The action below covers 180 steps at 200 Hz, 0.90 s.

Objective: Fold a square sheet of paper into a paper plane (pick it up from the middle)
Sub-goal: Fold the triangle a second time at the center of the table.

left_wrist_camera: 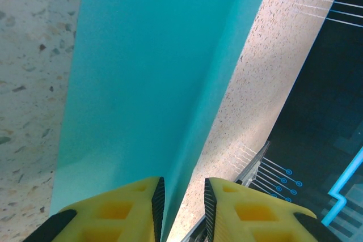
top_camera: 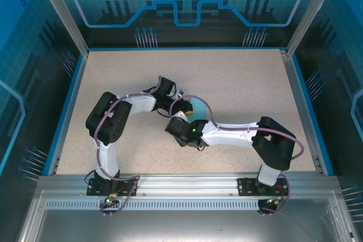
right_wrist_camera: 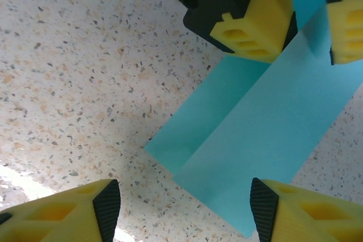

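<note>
The light-cyan sheet of paper [top_camera: 197, 107] lies mid-table, folded into long overlapping bands [right_wrist_camera: 266, 123]. In the left wrist view one layer [left_wrist_camera: 147, 83] rises along a crease that runs in between the jaws. My left gripper [left_wrist_camera: 184, 196] is open only a little. The paper's edge lies against the left pad, and bare table shows between the paper and the right pad. From above, the left gripper [top_camera: 177, 96] sits at the paper's left edge. My right gripper [right_wrist_camera: 184, 202] is open wide just above the band's near corner, holding nothing. It faces the left gripper's yellow fingers [right_wrist_camera: 255, 26] and stands close below them [top_camera: 180, 118].
The speckled beige tabletop [top_camera: 244, 77] is walled by blue-lit transparent panels [top_camera: 187, 4] at the back and sides, with a metal rail [top_camera: 187, 185] at the near edge. Both arms crowd the table's centre, their wrists nearly touching.
</note>
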Each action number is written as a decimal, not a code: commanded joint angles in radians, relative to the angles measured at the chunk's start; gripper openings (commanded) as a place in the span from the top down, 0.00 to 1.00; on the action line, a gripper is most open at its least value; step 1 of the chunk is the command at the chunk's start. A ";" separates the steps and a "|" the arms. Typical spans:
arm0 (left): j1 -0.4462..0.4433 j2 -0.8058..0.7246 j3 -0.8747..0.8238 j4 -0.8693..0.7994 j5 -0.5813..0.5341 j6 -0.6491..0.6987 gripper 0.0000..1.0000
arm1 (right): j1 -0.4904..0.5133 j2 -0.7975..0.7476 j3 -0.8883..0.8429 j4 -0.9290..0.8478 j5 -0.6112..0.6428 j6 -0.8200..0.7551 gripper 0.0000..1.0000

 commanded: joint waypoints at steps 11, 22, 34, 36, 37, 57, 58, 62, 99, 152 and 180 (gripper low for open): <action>0.005 -0.009 0.025 -0.026 0.027 -0.015 0.72 | 0.015 0.027 0.037 -0.058 0.072 0.032 0.42; 0.004 -0.007 0.027 -0.031 0.026 -0.011 0.72 | 0.015 0.028 0.038 -0.066 0.082 0.034 0.44; 0.004 -0.007 0.028 -0.033 0.024 -0.012 0.72 | 0.014 0.026 0.037 -0.070 0.090 0.039 0.47; 0.004 -0.007 0.028 -0.032 0.025 -0.011 0.72 | 0.014 0.024 0.037 -0.071 0.092 0.039 0.48; 0.005 -0.007 0.028 -0.032 0.025 -0.012 0.72 | 0.015 0.025 0.037 -0.072 0.093 0.039 0.48; 0.005 -0.009 0.028 -0.035 0.024 -0.009 0.71 | 0.013 0.007 0.026 -0.071 0.107 0.043 0.56; 0.005 -0.008 0.028 -0.036 0.025 -0.010 0.71 | 0.013 0.006 0.025 -0.071 0.107 0.042 0.56; 0.005 -0.009 0.028 -0.037 0.025 -0.008 0.71 | 0.013 0.002 0.022 -0.069 0.106 0.040 0.57; 0.004 -0.010 0.028 -0.039 0.020 -0.009 0.71 | 0.003 -0.037 -0.002 -0.056 0.097 0.030 0.65; 0.005 -0.014 0.035 -0.044 0.014 -0.009 0.71 | -0.032 -0.084 -0.038 -0.034 0.052 0.001 0.79; 0.004 -0.016 0.036 -0.049 0.013 -0.008 0.71 | -0.055 -0.085 -0.045 -0.023 0.007 -0.020 0.88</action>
